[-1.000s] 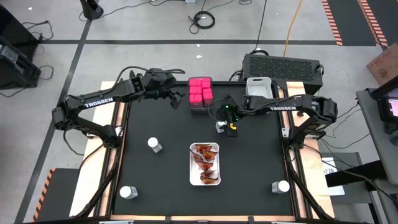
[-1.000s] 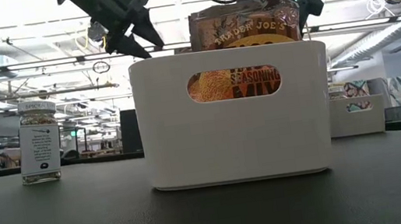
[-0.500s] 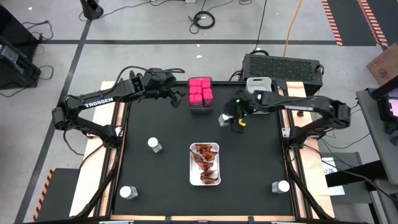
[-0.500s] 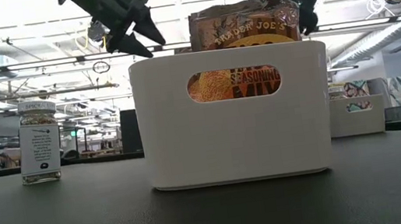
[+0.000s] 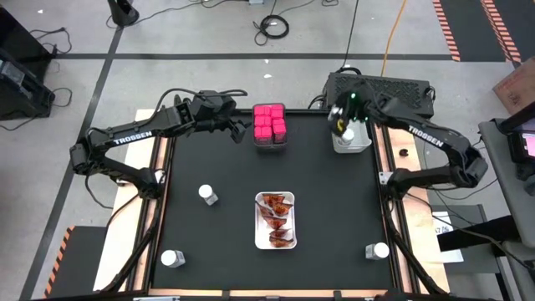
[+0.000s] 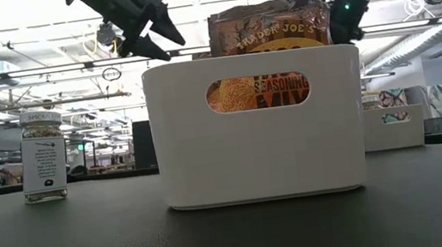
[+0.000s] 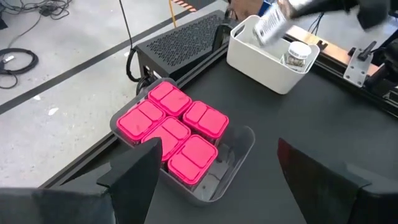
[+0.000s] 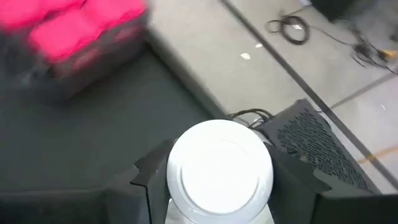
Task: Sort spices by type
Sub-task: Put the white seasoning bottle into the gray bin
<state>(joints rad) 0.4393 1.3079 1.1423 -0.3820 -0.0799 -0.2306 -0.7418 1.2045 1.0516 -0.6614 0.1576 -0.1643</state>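
Carried item: a small clear glass jar with a white round cap (image 8: 219, 163), held over the white open-topped bin (image 5: 349, 138) at the table's far right edge.
Right gripper (image 5: 341, 119): pinching the jar just below its cap, 1 dark finger on each side.
Left gripper (image 7: 214, 171): fingers spread wide and empty, hovering just beside the grey bin of bright pink cube boxes (image 7: 174, 127).
Bin contents: 1 capped jar (image 7: 297, 53) already sits inside the white bin.
Loose jars: 3 stand on the black table (image 5: 334, 209), at (image 5: 206, 194), (image 5: 172, 258) and (image 5: 380, 250).
Packets: crinkly red-orange packets (image 5: 277, 219) fill the white rectangular tray near the table's middle.
Handling: the jar looks rigid, light and smooth-sided, probably breakable; the grip under the cap seems safest against slipping.
Room: the bin's mouth is narrow and partly taken, so the lowering probably needs to go straight down beside the seated jar; the table edge and a dark perforated box (image 5: 380, 87) lie close behind.
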